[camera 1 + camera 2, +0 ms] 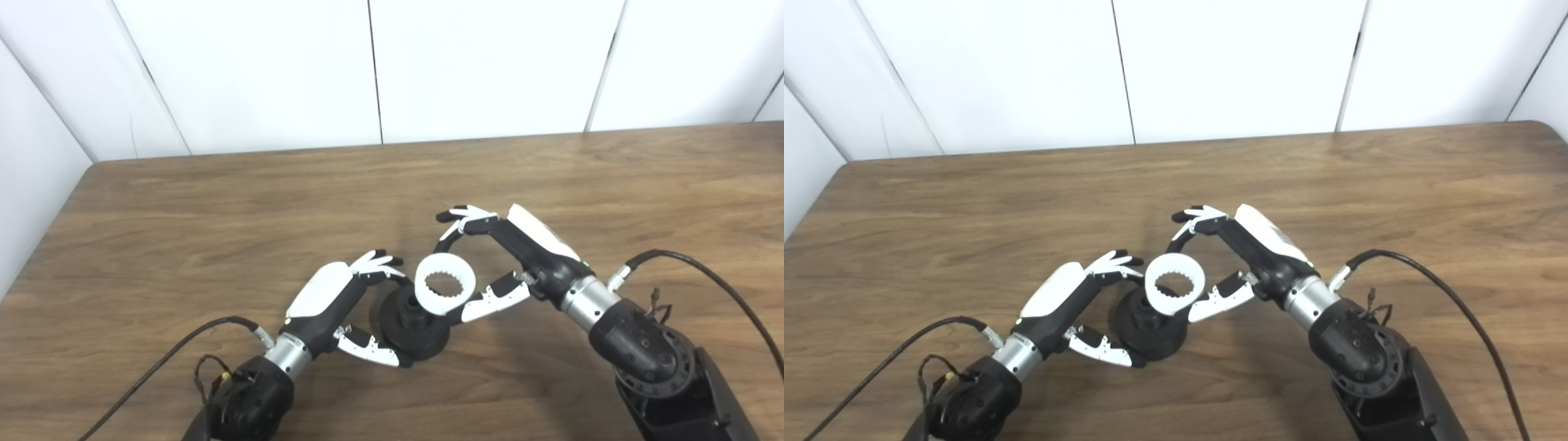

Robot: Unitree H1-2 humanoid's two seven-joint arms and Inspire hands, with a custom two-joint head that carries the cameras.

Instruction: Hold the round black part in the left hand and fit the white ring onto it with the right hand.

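The round black part [411,327] stands on the wooden table [245,202] near the front middle. My left hand [343,300] is closed around it, fingers at its far side and thumb at its near side. My right hand [508,257] is shut on the white ring [444,284], pinching it between thumb and fingers. The ring has a toothed inner edge and is tilted, just above and to the right of the black part's top. Both show in the right eye view too: the ring [1174,283] over the black part [1150,327].
Black cables [704,275] trail from both wrists over the table. A white panelled wall [380,67] stands behind the table's far edge. The table's left edge [43,239] is well away from my left arm.
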